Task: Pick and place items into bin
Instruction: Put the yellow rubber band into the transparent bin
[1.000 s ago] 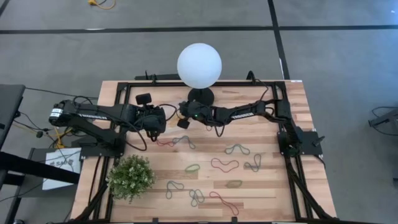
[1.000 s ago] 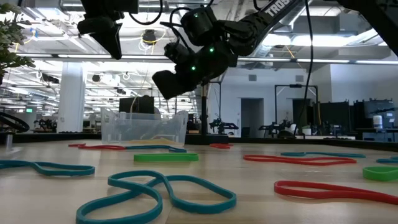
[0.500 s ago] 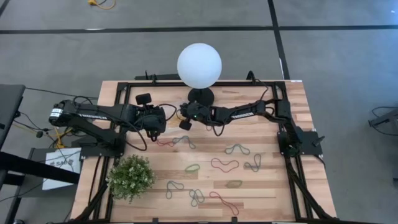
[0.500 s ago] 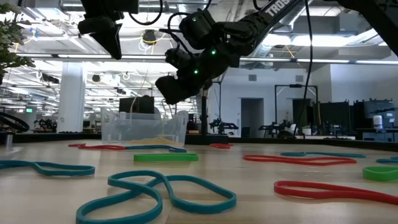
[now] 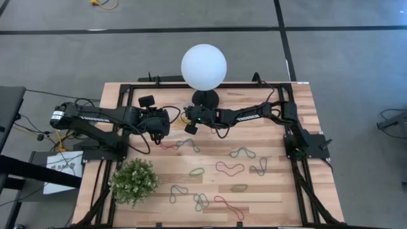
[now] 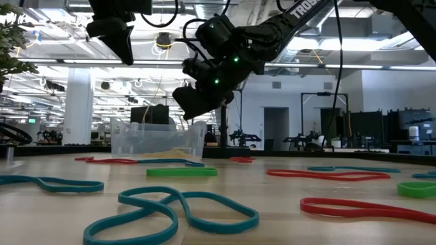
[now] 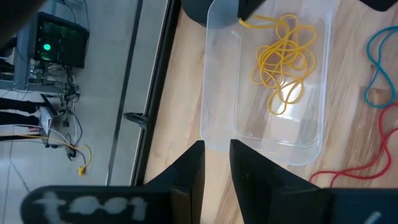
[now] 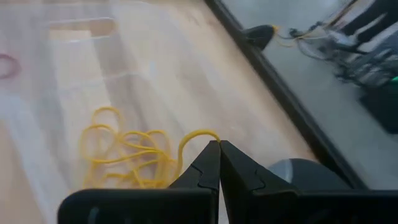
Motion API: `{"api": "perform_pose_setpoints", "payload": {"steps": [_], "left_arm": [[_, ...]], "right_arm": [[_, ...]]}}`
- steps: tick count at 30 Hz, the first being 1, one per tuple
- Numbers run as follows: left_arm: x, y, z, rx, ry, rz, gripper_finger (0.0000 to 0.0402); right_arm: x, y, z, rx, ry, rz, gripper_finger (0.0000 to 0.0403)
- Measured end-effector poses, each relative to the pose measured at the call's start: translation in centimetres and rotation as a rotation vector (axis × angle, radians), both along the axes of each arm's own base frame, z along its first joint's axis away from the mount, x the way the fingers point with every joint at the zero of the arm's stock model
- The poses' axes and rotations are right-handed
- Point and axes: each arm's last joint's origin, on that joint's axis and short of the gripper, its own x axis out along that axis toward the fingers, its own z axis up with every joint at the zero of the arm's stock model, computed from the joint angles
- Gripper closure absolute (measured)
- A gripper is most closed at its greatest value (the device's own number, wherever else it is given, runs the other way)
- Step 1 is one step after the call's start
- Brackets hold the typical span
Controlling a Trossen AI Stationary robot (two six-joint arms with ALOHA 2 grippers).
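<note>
The clear bin point(image 7: 217, 93) stands on the table between my two grippers and shows in the low view as a see-through tub point(image 6: 157, 139). A tangle of yellow rubber bands point(image 7: 283, 62) lies on its floor point(image 8: 124, 155). My right gripper point(image 8: 219, 144) hangs over the bin's far end point(image 6: 185, 109), shut on a yellow band. My left gripper point(image 7: 216, 163) hovers open above the bin's other end point(image 6: 126, 54) and touches nothing. Red point(image 5: 229, 168), grey-blue point(image 5: 242, 152) and green point(image 5: 196, 172) bands lie flat on the table. My right gripper pinches one yellow band between its two fingertips, slanting down from above the bin. A small loop of the band point(image 8: 198, 133) curls out past the tips. The rest trails down slack onto the yellow heap on the bin's floor.
The white globe lamp point(image 5: 203, 67) on its black base stands just behind the bin at the table's far side. A green plant point(image 5: 134, 181) sits near the left front. More bands lie close to the low camera: teal point(image 6: 177, 211), green point(image 6: 181, 172) and red point(image 6: 327, 174).
My right gripper has tipped its fingers more steeply down over the bin, the wrist sinking a little while the tips sank slightly toward the tub. It has stayed shut on the yellow band.
</note>
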Motion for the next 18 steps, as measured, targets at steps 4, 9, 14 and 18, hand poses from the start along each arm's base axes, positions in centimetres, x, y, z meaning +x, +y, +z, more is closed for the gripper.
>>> {"api": "perform_pose_setpoints", "payload": {"steps": [4, 9, 14, 18], "left_arm": [[0.00, 0.00, 0.00, -0.001, -0.001, 0.001, 0.0336], [0.00, 0.00, 0.00, -0.003, -0.006, 0.007, 0.0336], [0.00, 0.00, 0.00, -0.004, -0.008, 0.010, 0.0336], [0.00, 0.00, 0.00, -0.004, -0.008, 0.010, 0.0336]], "right_arm": [[0.03, 0.06, -0.01, 0.015, -0.003, 0.021, 0.0403], [0.04, 0.07, -0.01, 0.015, -0.003, 0.021, 0.0392], [0.04, 0.05, -0.01, 0.015, -0.003, 0.021, 0.0345], [0.04, 0.05, -0.01, 0.015, -0.003, 0.021, 0.0310]]}}
